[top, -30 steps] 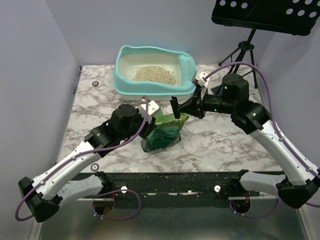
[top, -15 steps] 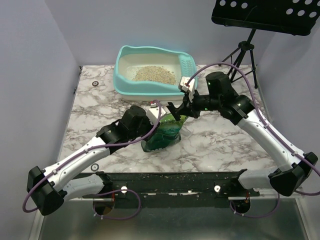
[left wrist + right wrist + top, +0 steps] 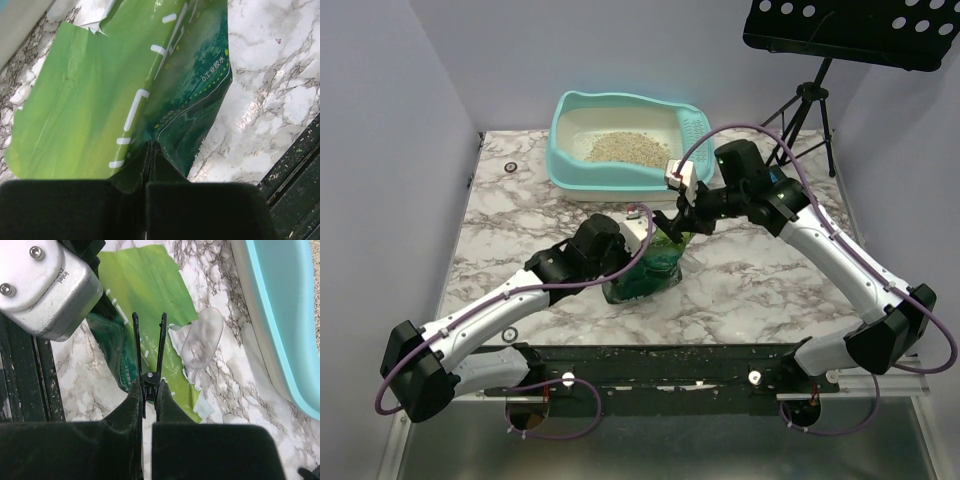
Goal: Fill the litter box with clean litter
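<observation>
Chinese characters (image 3: 216,70) (blurry) on pouch (image 3: 75,100)

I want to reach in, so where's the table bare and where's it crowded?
Bare marble lies left of the litter box, by the table's left edge, and right of the green pouch. Crowded at centre, where the left gripper and right gripper are at it.

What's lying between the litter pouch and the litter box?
A translucent oval scrap on the marble tabletop, between the green pouch and the litter box; the right wrist view shows it.
</observation>
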Controlling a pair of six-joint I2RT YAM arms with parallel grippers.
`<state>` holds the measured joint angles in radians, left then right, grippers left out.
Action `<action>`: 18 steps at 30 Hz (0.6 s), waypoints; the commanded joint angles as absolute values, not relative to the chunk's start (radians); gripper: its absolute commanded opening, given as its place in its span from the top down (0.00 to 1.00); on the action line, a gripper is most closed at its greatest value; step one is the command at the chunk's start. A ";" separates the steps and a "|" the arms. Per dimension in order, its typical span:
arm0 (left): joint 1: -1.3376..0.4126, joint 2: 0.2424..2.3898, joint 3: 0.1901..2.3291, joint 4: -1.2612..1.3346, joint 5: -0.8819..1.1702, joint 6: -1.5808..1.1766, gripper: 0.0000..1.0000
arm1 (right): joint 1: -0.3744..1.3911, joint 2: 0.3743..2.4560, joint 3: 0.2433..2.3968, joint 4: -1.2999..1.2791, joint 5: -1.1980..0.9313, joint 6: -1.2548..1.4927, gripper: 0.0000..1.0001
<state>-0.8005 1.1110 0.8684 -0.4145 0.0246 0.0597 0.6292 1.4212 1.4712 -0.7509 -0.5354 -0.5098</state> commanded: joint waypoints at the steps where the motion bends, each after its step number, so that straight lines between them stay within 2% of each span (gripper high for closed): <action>1: -0.799 1.106 0.836 -0.380 -0.002 0.071 1.00 | 0.630 1.431 1.488 -0.818 -0.535 -0.633 1.00; 13: -0.799 1.000 0.836 -0.370 0.064 0.057 1.00 | 0.630 1.434 1.542 -0.867 -0.548 -0.706 1.00; 18: -0.799 0.956 0.923 -0.434 0.141 0.026 0.73 | 0.630 1.417 1.522 -0.865 -0.541 -0.695 1.00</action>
<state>-0.8005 0.9993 0.8391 -0.3904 0.0563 0.0525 0.6292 1.4380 1.5173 -0.8402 -0.5358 -0.6827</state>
